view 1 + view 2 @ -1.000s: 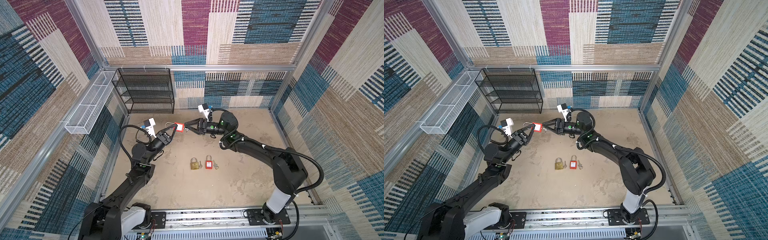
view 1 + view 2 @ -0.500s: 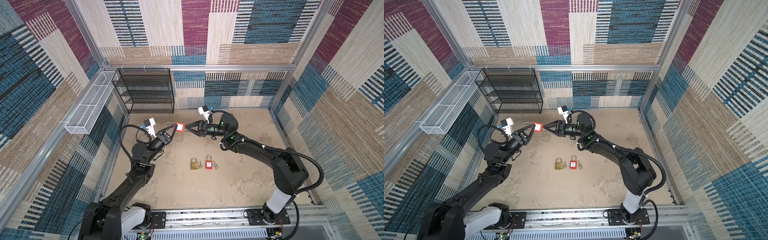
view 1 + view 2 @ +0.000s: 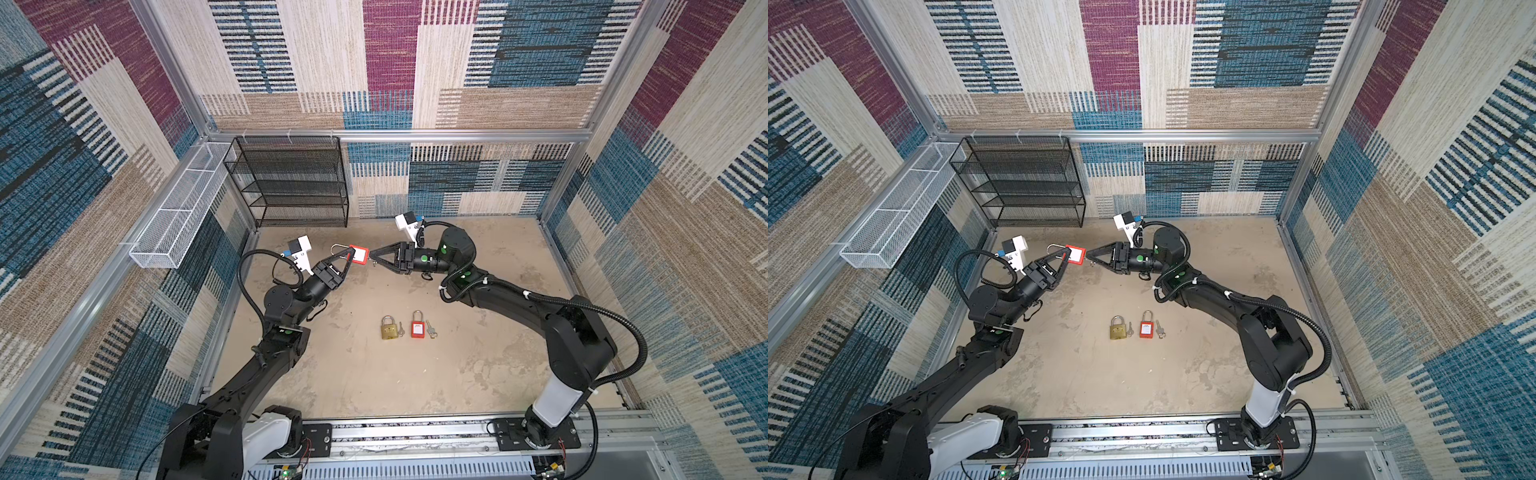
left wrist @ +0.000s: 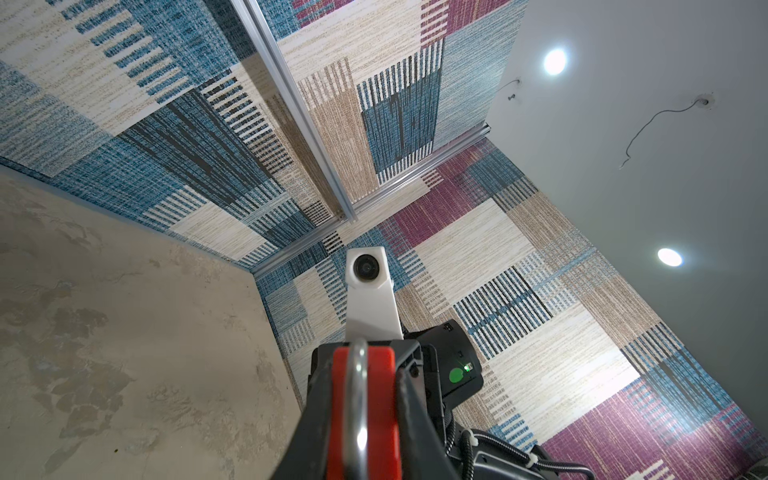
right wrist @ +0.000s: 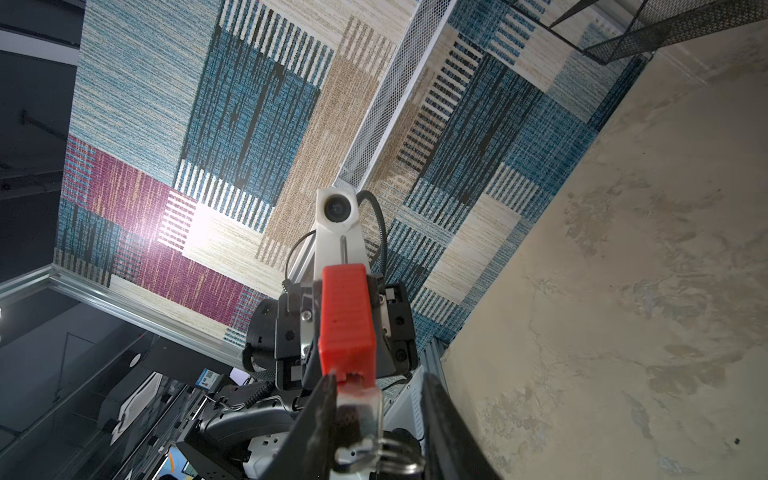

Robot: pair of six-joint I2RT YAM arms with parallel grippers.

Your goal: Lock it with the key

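The left gripper (image 3: 350, 258) is clamped narrowly on the red padlock (image 3: 360, 254) and holds it up off the table, with the shackle (image 3: 337, 249) pointing away from the right arm. The right gripper (image 3: 372, 261) has its jaws partly apart and straddles the key (image 5: 359, 401) in the padlock's base. One finger (image 5: 318, 409) touches the key and the other stands clear. The black mesh shelf (image 3: 291, 183) is near but apart. Bare table (image 3: 374, 382) spreads out below. A brass padlock (image 3: 387, 328) and a second red padlock (image 3: 417, 326) lie close together toward the front.
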